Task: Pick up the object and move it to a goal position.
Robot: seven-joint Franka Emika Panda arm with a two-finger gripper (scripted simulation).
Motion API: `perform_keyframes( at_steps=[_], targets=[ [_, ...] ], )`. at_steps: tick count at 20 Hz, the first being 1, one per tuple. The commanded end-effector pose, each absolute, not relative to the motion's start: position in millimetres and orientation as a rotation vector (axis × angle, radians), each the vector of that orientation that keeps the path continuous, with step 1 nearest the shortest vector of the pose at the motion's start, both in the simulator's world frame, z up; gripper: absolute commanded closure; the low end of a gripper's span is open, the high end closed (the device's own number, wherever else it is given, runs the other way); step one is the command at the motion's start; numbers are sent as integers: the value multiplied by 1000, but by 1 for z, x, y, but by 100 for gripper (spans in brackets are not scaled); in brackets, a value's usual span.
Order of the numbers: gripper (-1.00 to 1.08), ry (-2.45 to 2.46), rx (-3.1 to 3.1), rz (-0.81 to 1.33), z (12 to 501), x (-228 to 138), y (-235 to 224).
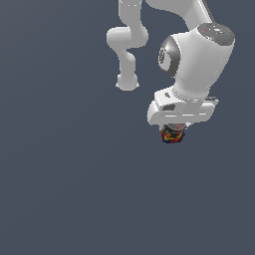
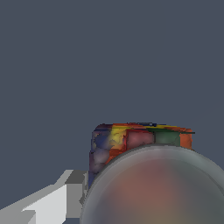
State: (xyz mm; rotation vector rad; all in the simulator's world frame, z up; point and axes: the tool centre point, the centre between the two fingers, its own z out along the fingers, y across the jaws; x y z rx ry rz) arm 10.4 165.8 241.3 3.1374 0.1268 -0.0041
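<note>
Gripper (image 1: 173,130) sits right over the can (image 1: 172,135), which pokes out just beneath the white hand; one finger (image 2: 65,199) beside the can; grip state unclear, cannot tell; likely grasp step; next needs firm closure, then lift toward goal.

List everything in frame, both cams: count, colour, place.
can: 1, grey metallic round top, red/yellow/blue label with some green, directly under the gripper, right of centre in the exterior view; fills the near part of the wrist view.
surface: 1, plain dark grey-blue, fills the background in both views.
arm: 1, white with dark joint face, enters from the top of the exterior view.
gripper: 1, white, over the can; whether it is closed on the can cannot be told.
fingers: only one shows, white and grey, beside the can in the wrist view.
</note>
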Motion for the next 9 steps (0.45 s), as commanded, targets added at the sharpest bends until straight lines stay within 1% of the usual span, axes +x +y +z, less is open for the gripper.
perform_keyframes(
  at_steps=[1, 9],
  targets=[
    [108, 125, 3138, 0, 259, 7, 177],
    [108, 125, 3139, 0, 277, 3, 191]
  ],
)
